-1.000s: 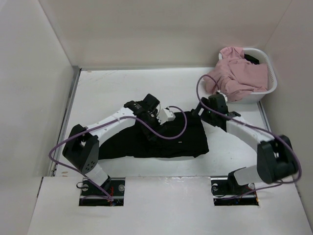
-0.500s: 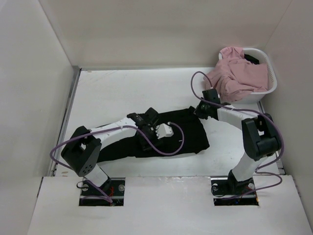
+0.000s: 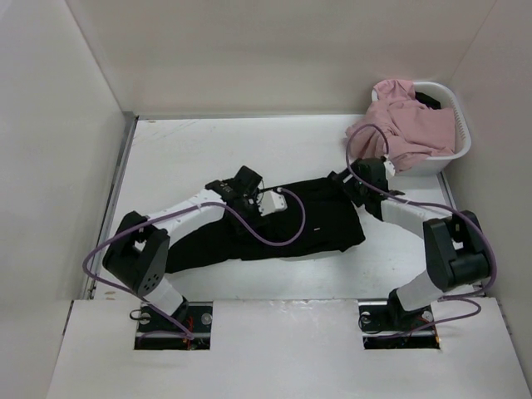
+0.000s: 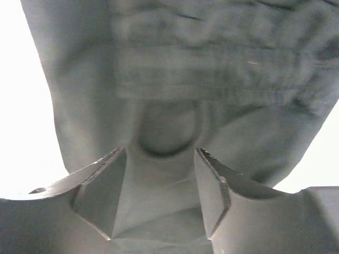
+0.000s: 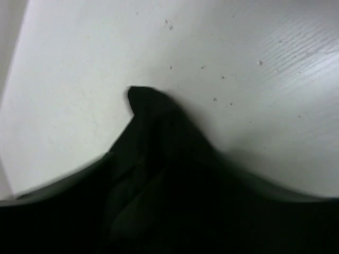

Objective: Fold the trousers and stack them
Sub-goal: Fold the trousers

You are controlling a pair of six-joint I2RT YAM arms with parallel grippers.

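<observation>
The black trousers (image 3: 316, 224) lie across the middle of the table, spread from the left arm's elbow to the right arm's wrist. My left gripper (image 3: 247, 195) sits low on their upper middle part. In the left wrist view a fold of the trousers (image 4: 185, 69) with its waistband fills the space between the fingers (image 4: 212, 190), which are part open. My right gripper (image 3: 345, 187) is at the upper right corner. In the right wrist view the trousers (image 5: 159, 174) rise to a pinched peak and hide the fingers.
A white basket (image 3: 432, 162) stands at the back right, heaped with pink cloth (image 3: 407, 125). Tall white walls close in the table on the left, back and right. A metal strip (image 3: 120, 199) runs along the left edge.
The left gripper dipped toward me, then came back a little, the cloth with it. The right gripper moved toward the back; the trousers' right edge now reaches farther right.
</observation>
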